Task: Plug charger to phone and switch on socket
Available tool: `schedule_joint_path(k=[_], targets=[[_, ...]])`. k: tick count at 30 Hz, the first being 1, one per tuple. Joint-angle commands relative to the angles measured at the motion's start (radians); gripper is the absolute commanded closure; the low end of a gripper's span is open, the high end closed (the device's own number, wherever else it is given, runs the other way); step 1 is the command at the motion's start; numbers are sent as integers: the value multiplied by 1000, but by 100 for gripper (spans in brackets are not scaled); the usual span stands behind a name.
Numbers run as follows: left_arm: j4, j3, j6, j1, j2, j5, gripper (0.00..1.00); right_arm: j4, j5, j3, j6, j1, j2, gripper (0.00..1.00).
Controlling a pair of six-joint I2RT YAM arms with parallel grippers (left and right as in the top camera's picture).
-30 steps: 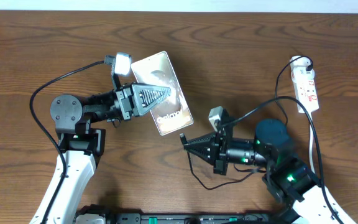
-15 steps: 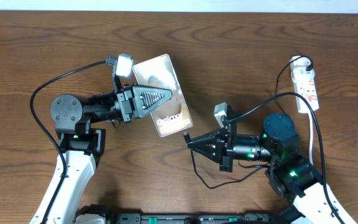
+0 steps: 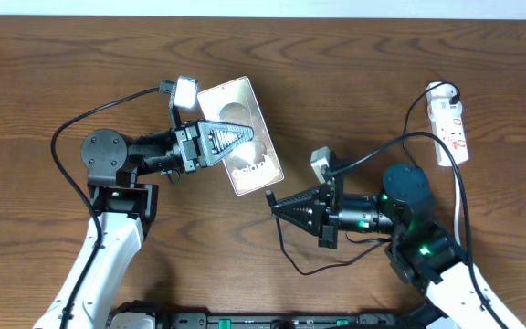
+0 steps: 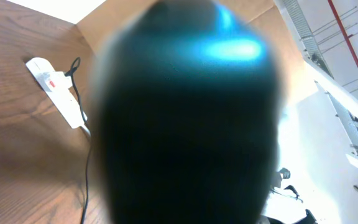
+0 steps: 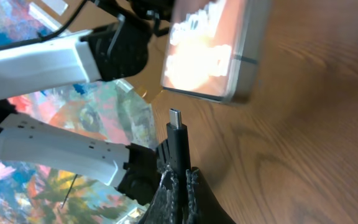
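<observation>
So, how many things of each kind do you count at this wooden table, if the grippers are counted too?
flat grey-brown smartphone: 1
thin black charger cable: 1
white oblong power strip: 1
black two-finger grippers, left gripper and right gripper: 2
Total: 5

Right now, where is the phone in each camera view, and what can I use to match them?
Overhead: phone left of centre, tilted, gripped by the left gripper.
Left wrist: cannot tell; a dark blur fills the middle, possibly the phone up close.
Right wrist: top centre, bright screen, its edge facing the charger tip.
Landmark: the socket, at overhead's right edge and left wrist's upper left; absent from right wrist.
</observation>
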Motion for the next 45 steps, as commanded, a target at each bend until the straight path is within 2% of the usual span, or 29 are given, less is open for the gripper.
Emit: schedule_joint_path(k=[1, 12, 45], targets=[[13, 19, 12, -4, -11, -17, 93, 7, 5, 4, 8, 5, 28, 99], [13, 19, 13, -4, -11, -16, 92, 82, 1, 4, 30, 5, 51, 99], [-3, 19, 12, -4, -11, -69, 93, 114, 46, 4, 31, 6, 55, 99]])
